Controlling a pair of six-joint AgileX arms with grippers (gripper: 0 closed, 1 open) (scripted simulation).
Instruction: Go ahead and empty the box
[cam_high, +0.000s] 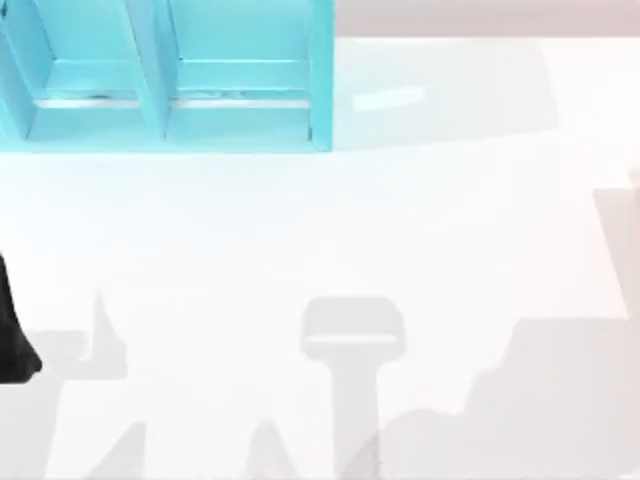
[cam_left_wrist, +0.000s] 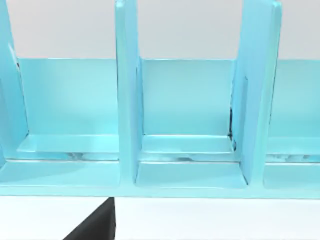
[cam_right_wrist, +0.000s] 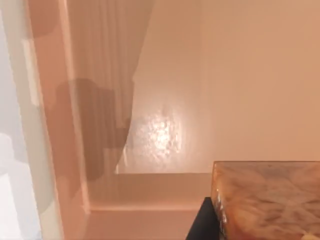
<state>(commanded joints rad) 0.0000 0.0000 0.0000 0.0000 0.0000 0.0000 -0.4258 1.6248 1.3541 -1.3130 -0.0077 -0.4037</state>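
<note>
Pale peach box (cam_right_wrist: 165, 100), smooth glossy inner walls, close in front of right gripper; marbled amber block (cam_right_wrist: 270, 200) right against the dark gripper part at its edge. Finger state: cannot tell. Turquoise divided rack (cam_high: 170, 90) directly before left arm (cam_high: 12, 340), on white table (cam_high: 400, 250).

A glossy turquoise divided rack (cam_high: 165, 75) blocks the far left of the white table (cam_high: 330, 230), its upright partitions (cam_left_wrist: 127, 100) splitting narrow open bays; the broad surface nearer stands open.
</note>
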